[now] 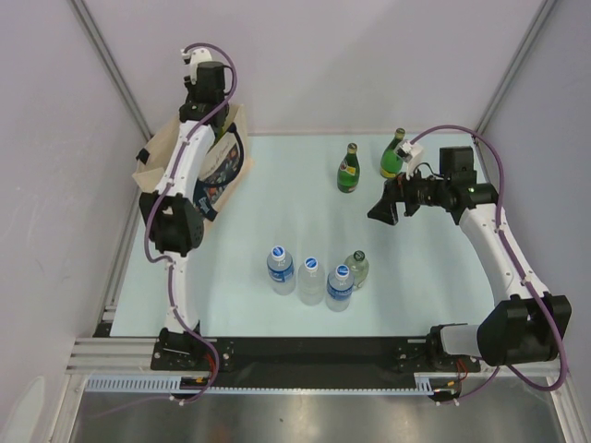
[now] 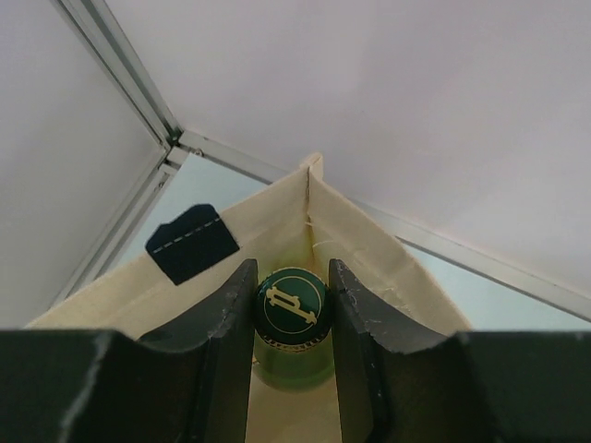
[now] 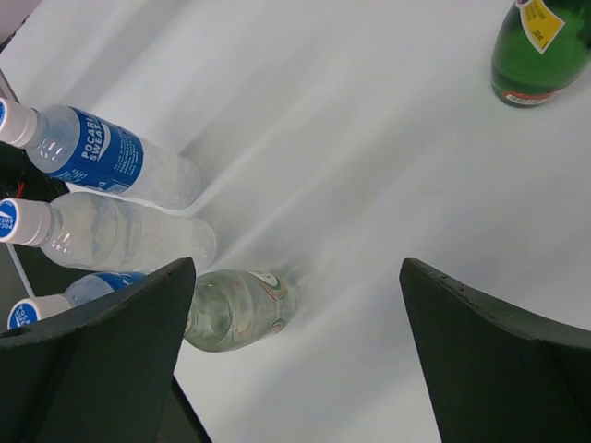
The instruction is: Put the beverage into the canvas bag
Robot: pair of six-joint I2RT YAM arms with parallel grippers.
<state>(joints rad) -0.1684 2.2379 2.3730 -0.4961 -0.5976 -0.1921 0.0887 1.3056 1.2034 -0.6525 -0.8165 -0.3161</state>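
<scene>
A green glass bottle, the beverage (image 2: 294, 355), hangs between the beige walls of the canvas bag (image 2: 369, 249). My left gripper (image 2: 292, 277) is shut on its green cap, one finger on each side. A navy handle patch (image 2: 192, 242) shows on the bag's left wall. From the top camera the bag (image 1: 155, 159) stands at the table's far left, and my left arm reaches down into its mouth, hiding the bottle. My right gripper (image 1: 379, 210) hovers open over the table's right half with nothing between its fingers (image 3: 111, 341).
Two more green bottles (image 1: 347, 169) (image 1: 394, 154) stand at the back right. Three capped water bottles (image 1: 281, 269) (image 1: 311, 280) (image 1: 339, 286) and a clear glass bottle (image 1: 357, 268) cluster at the front middle, left of and below my right gripper. The enclosure's walls close in behind the bag.
</scene>
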